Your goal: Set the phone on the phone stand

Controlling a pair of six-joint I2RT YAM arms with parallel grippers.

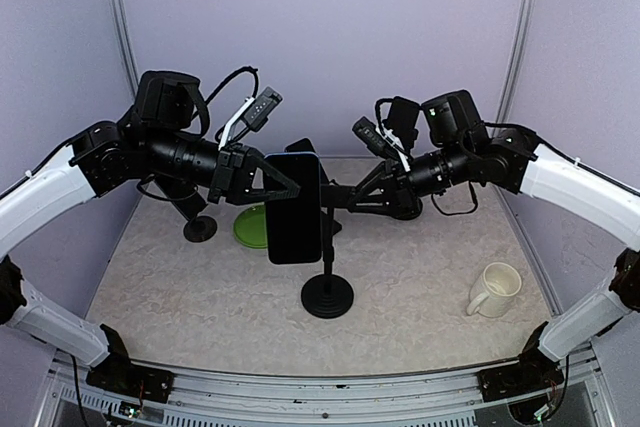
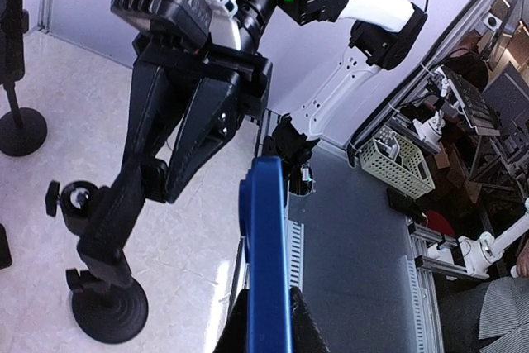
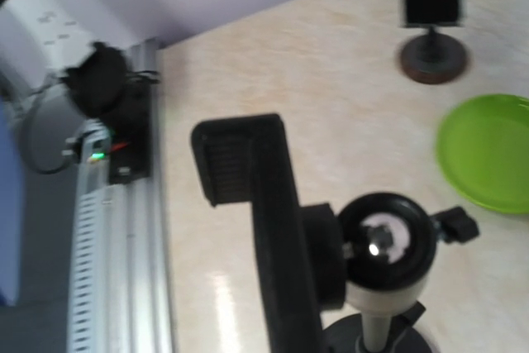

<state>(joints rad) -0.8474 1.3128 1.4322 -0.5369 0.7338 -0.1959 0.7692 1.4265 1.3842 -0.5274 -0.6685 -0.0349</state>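
Note:
My left gripper (image 1: pixel 285 187) is shut on the phone (image 1: pixel 295 212), a dark slab in a blue case held upright above the table's middle. In the left wrist view the phone's blue edge (image 2: pixel 269 245) runs up between my two black fingers (image 2: pixel 307 330). The phone stand (image 1: pixel 328 297) is black with a round base and a thin pole, and it stands just right of the phone. My right gripper (image 1: pixel 335 197) reaches its head from the right, fingers (image 2: pixel 165 138) closed on the clamp arm. The right wrist view shows that clamp (image 3: pixel 248 163) and ball joint (image 3: pixel 384 241) close up; my own fingers are hidden there.
A second black stand (image 1: pixel 200 227) is at the back left. A green plate (image 1: pixel 250 225) lies behind the phone. A white mug (image 1: pixel 495 289) sits at the right front. Purple walls close the back and sides, and a metal rail (image 1: pixel 320 387) runs along the near edge.

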